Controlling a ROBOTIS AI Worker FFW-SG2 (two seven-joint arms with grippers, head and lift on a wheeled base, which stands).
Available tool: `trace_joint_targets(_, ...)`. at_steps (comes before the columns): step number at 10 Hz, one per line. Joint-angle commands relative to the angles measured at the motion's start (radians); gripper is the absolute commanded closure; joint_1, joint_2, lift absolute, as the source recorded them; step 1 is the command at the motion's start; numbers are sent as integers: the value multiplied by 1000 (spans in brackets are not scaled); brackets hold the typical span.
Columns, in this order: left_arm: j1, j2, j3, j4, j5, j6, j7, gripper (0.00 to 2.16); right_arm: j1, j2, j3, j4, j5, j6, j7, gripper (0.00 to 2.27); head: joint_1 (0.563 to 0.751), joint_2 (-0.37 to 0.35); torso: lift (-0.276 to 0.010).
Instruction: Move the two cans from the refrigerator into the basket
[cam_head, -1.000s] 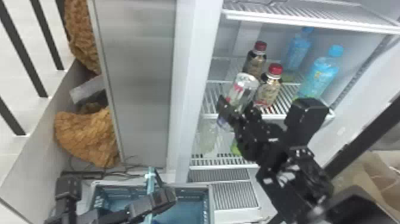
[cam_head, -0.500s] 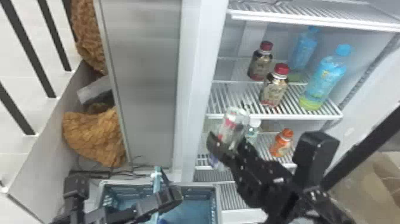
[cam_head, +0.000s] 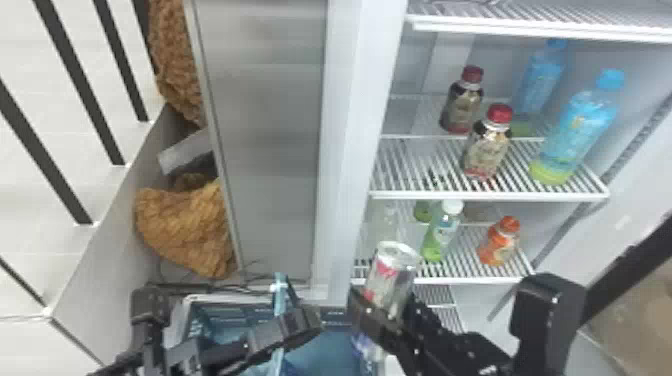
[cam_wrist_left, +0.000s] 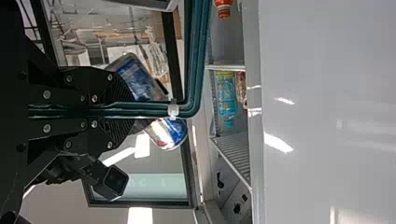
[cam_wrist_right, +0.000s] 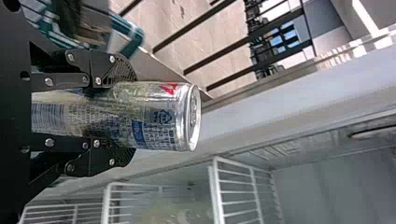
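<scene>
While the right gripper (cam_head: 382, 310) is clasping a can (cam_head: 390, 270), parted fingers hiding its middle, just outside the refrigerator (cam_head: 350, 150), near the basket (cam_head: 215, 312), the left gripper (cam_head: 290, 322) is tightly pinching the handle (cam_head: 280, 287); the basket is running out of view.

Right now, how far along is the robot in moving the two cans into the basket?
Done: one can is off the refrigerator shelves. In hand: the right gripper holds it near the basket, whose handle the left gripper grips. Left: putting that can in. Whether the other can is already inside, I cannot tell.
</scene>
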Motion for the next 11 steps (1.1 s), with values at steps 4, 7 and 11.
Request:
trace_joint_targets(4,0,-2,7,0,-3,-2,0,1191,30,4,-10,4,-7,94,49,383,695,-63,-31)
trace_joint_targets(7,0,-2,5,0,-1,-4,0,1191,30,18,-32,12,2,84,58,110,695,-66,-31)
trace_joint_targets(11,7,-2,9,0,-1,-4,0,1191,103,70,-190,107,100,-235,176,116,695,-150,-31)
